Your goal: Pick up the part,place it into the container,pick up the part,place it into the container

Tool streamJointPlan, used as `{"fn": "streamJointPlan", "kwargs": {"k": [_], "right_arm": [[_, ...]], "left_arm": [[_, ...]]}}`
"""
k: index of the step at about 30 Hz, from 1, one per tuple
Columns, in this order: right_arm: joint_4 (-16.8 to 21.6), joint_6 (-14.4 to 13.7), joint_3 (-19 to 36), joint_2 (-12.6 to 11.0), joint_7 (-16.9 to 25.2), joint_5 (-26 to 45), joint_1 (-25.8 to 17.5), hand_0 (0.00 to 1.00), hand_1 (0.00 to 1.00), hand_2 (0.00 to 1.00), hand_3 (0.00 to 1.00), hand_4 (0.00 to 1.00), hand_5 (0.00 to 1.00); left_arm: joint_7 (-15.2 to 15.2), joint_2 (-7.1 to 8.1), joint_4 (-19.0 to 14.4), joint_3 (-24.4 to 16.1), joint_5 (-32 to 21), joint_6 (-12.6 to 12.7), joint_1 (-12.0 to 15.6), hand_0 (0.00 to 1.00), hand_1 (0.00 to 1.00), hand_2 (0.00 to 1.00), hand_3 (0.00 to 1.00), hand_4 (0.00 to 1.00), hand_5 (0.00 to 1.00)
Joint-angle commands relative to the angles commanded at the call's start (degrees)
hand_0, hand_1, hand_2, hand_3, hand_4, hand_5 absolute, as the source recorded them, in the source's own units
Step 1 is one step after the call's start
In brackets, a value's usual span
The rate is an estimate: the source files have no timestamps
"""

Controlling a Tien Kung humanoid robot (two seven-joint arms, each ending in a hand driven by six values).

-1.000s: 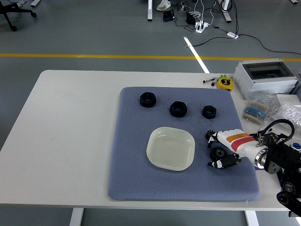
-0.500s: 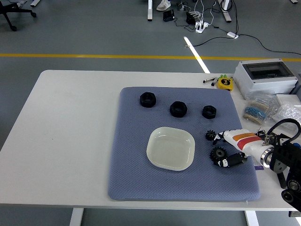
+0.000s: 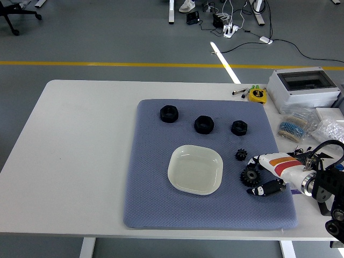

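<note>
— Location of parts?
— Large gear (image 3: pixel 250 176) and small gear (image 3: pixel 241 155) near mat (image 3: pixel 150 209) right edge, beside empty container (image 3: pixel 195 169).
— Right hand (image 3: pixel 267 172)?
— Spread around large gear, holding nothing.
— Handling?
— Probably rigid, light; toothed rim likely best pinched across.

Even, bright, diffuse light fills the scene, seemingly from overhead. The white table (image 3: pixel 80 161) reads clean without blown-out glare. Shadows are soft and short, hugging the black parts on the blue mat (image 3: pixel 156 204). The pale container (image 3: pixel 195 169) carries faint sheen. Focus stays sharp throughout, with no evident motion blur.
</note>
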Motion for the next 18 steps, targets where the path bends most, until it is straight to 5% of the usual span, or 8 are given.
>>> {"fn": "streamJointPlan", "kwargs": {"k": [11,12,17,18], "right_arm": [[-1.17,-2.68,-1.17,0.39,0.08,0.51,-0.16,0.303,0.422,0.491,0.519,0.777,0.455],[-1.23,-2.77,-1.28,0.41,0.1,0.57,-0.16,0.187,0.323,0.421,0.486,0.692,0.468],[-1.61,-2.9,-1.6,0.53,0.14,0.75,-0.14,0.187,0.323,0.421,0.486,0.692,0.468],[-1.62,-2.9,-1.65,0.53,0.16,0.74,-0.16,0.103,0.217,0.356,0.461,0.673,0.481]], "left_arm": [[0.0,-0.12,0.0,-0.02,0.45,-0.09,0.09,0.685,0.651,0.68,0.559,0.635,0.584],[-0.02,-0.12,0.0,0.01,0.42,-0.09,0.1,0.685,0.65,0.68,0.558,0.635,0.584],[0.01,-0.18,0.0,-0.02,0.47,-0.07,0.14,0.685,0.65,0.68,0.558,0.635,0.584],[0.0,-0.18,0.0,-0.01,0.41,-0.05,0.18,0.684,0.649,0.682,0.558,0.635,0.585]]}}
